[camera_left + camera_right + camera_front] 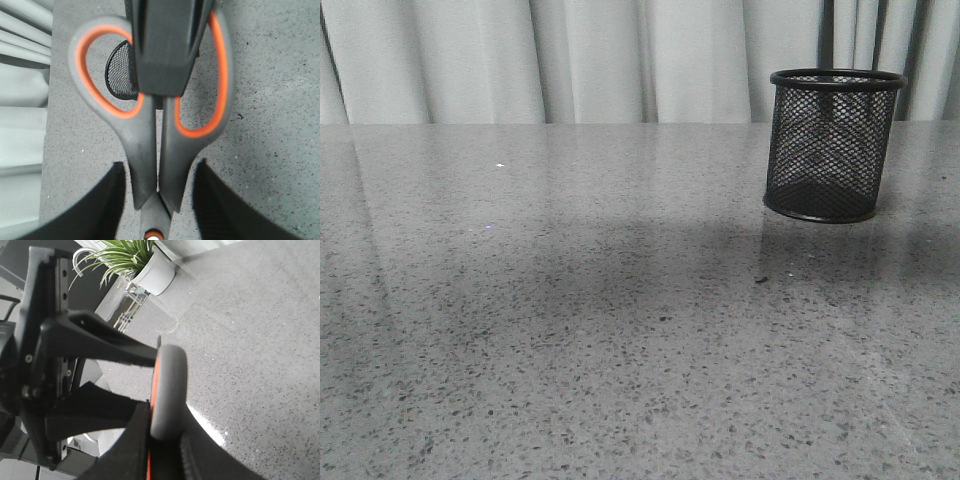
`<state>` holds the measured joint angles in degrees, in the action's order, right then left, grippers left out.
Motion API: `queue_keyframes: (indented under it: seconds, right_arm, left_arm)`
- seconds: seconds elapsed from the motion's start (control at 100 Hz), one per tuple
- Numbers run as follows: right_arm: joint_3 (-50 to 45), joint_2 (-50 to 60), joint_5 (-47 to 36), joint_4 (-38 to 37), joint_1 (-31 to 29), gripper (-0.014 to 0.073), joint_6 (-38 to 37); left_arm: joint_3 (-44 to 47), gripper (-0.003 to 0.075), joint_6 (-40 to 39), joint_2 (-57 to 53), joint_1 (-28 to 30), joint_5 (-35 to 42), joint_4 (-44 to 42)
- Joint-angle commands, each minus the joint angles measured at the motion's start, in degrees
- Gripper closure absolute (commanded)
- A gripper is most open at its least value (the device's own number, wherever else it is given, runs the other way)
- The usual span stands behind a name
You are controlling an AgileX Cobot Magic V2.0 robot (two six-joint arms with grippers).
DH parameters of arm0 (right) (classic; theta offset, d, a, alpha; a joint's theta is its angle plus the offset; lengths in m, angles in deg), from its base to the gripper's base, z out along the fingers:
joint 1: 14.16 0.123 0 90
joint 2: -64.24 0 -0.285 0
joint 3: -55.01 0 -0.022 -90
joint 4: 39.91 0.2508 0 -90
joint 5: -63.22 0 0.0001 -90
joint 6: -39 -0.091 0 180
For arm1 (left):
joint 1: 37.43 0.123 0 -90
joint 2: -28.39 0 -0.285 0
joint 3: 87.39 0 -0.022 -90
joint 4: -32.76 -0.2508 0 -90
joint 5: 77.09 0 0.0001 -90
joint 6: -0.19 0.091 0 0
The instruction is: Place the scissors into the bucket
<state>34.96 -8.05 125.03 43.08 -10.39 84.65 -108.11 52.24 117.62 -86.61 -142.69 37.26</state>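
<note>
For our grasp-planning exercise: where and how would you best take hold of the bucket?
Pinch the bucket at its rim from above, one finger inside, one outside. It stands upright, mouth open upward, and the solid rim likely gives firmer purchase than the round mesh wall.

The front view sits low, facing forward across the table (570,330) toward the curtain (590,60). The left wrist view looks down from very near the scissors (150,145) (the bucket (120,75) is shared with the front view). The right wrist view looks obliquely across the tabletop, also close to the scissors.
</note>
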Motion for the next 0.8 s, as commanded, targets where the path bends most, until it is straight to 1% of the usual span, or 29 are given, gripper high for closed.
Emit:
queue_keyframes:
  seconds: [0.0, 0.09, 0.14, 0.19, 0.27, 0.33, 0.47, 0.64, 0.72, 0.79]
  right_arm:
    - [2.1, 0.55, -0.08, 3.12, 0.08, 0.0657, 0.78]
    - [2.1, 0.55, -0.99, 1.08, 0.08, 0.0656, 0.63]
    - [2.1, 0.55, -2.38, -0.66, 0.08, 0.0641, -0.89]
    - [2.1, 0.55, -3.82, -2.39, 0.08, 0.0641, -1.42]
    - [2.23, 0.55, -6.17, -5.59, 0.08, 0.0641, -3.19]
    - [3.25, 0.55, -7.62, -8.99, 0.08, 0.0641, -4.58]
    - [8.03, 0.55, -8.75, -19.8, -0.29, 0.0641, -11.09]
    - [16.53, 0.55, -8.96, -37.89, -0.92, 0.0641, -21.44]
    - [20.56, 0.29, -7.52, -46.53, -0.92, 0.0641, -26.43]
    - [23.86, -0.18, -4.16, -53.04, -0.92, 0.0641, -29.98]
  left_arm:
    - [-1.86, 0.0279, -1.02, -1.84, -0.35, 2.69, 0.88]
    - [-1.86, 0.0272, -2.28, -1.84, -0.35, 2.91, -2.23]
    - [-1.86, 0.0272, -5.13, -1.84, 0.09, 3.04, -5.64]
    - [-1.86, 0.0272, -9.56, -1.84, 1.36, 3.76, -8.76]
    - [-1.86, 0.0272, -15.86, -1.84, 5.54, 4.09, -11.11]
    - [-1.86, 0.0272, -18.14, -1.95, 9.35, 3.87, -10.91]
    - [-1.86, 0.0272, -21.56, -2.86, 19.98, 2.63, -6.35]
    - [-1.86, 0.0286, -21.81, -4.66, 32.93, 0.11, 3.17]
    - [-1.86, 0.0295, -21.81, -5.63, 37.84, -0.81, 7.49]
    - [-1.86, 0.0302, -21.81, -6.47, 41.53, -1.55, 10.21]
